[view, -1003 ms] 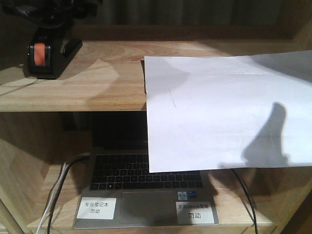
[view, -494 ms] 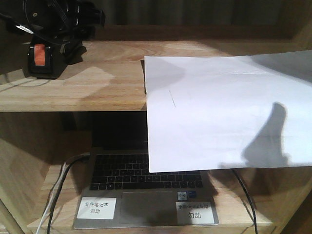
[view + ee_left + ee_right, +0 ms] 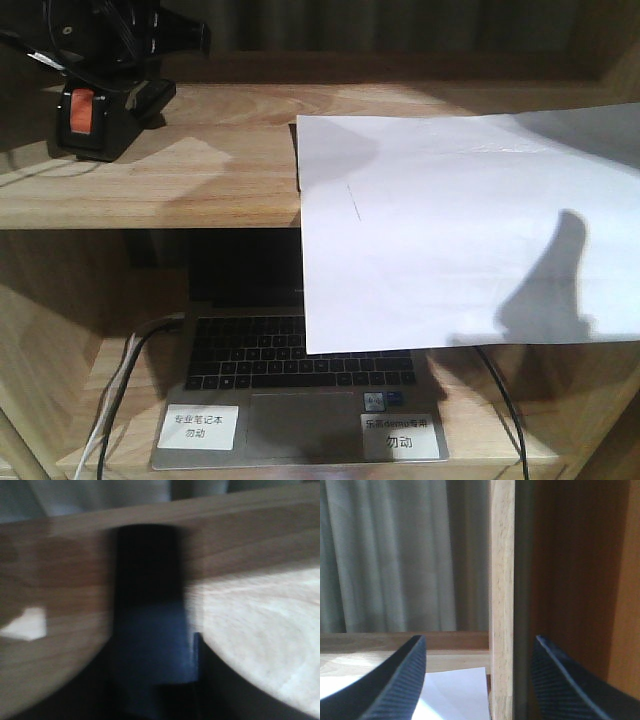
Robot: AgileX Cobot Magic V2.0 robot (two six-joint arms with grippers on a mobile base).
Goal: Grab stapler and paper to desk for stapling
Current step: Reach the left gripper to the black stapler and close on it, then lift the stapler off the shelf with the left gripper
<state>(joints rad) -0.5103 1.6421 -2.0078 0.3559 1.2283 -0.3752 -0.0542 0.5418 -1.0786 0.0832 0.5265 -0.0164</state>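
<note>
1. Far left, upper shelf (image 3: 200, 170): the stapler (image 3: 95, 120) sits on the board. Its orange-red patch faces the camera and its black body runs back toward the rear.
2. The left gripper (image 3: 110, 75) is right over the stapler, a dark mass with cables at the top-left corner. Its fingers can't be made out there. The left wrist view is badly blurred, and the stapler (image 3: 150, 595) reads only as a dark upright bar on wood. The jaws are clenched on the stapler.
3. Centre to right: the paper (image 3: 460, 230) lies on the same shelf, well apart from the stapler. Its front part hangs over the shelf edge, with a short thin line near its left side and a dark shadow low on the right.
4. Below, on the lower shelf (image 3: 60, 400): the laptop (image 3: 300, 390) is open, its screen partly hidden by the hanging sheet. Two white labels (image 3: 197, 427) sit on the palm rest, and cables (image 3: 120, 400) run in from the left.
5. Far right: the right gripper (image 3: 479, 640) is released, with its black fingers (image 3: 395, 680) spread wide and nothing held. Beyond them stands the shelf's upright (image 3: 501, 580). A corner of the paper (image 3: 455, 690) shows low between the fingers, and a curtain (image 3: 385, 555) hangs behind.
</note>
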